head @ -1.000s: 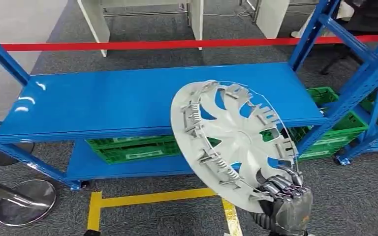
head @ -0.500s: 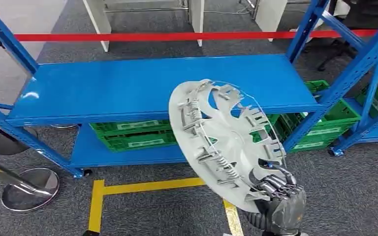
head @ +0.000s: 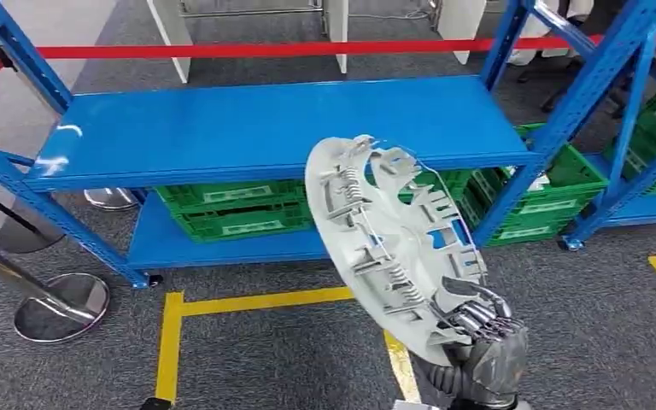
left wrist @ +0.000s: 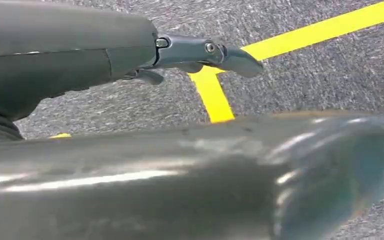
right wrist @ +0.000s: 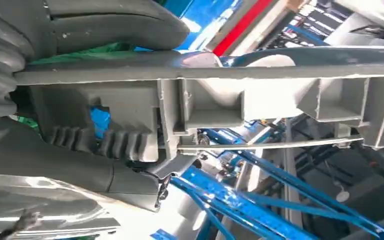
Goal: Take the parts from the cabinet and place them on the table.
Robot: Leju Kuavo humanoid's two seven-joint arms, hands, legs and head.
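A light grey wheel cover [head: 390, 232] with ribbed inner clips stands tilted in front of me, its back side facing me. My right hand [head: 481, 335] grips it by its lower rim, low at the right of the head view. In the right wrist view the rim [right wrist: 260, 65] runs across, clamped between the thumb [right wrist: 105, 25] and the darker fingers [right wrist: 100, 142]. Behind the wheel cover stands the blue cabinet, its upper shelf [head: 248, 128] bare. My left hand [left wrist: 200, 52] hangs over the carpet with its fingers stretched out and nothing in it.
Green crates [head: 231, 213] sit on the lower shelf, and more green crates [head: 555, 201] stand to the right. A red barrier tape [head: 265, 49] runs behind the cabinet. A stanchion base [head: 60, 307] stands on the left. Yellow floor tape [head: 256, 301] marks the grey carpet.
The whole picture has shifted, so the camera has moved; the cabinet now sits higher in view. The wheel cover stays in my right hand and has turned a little more edge-on.
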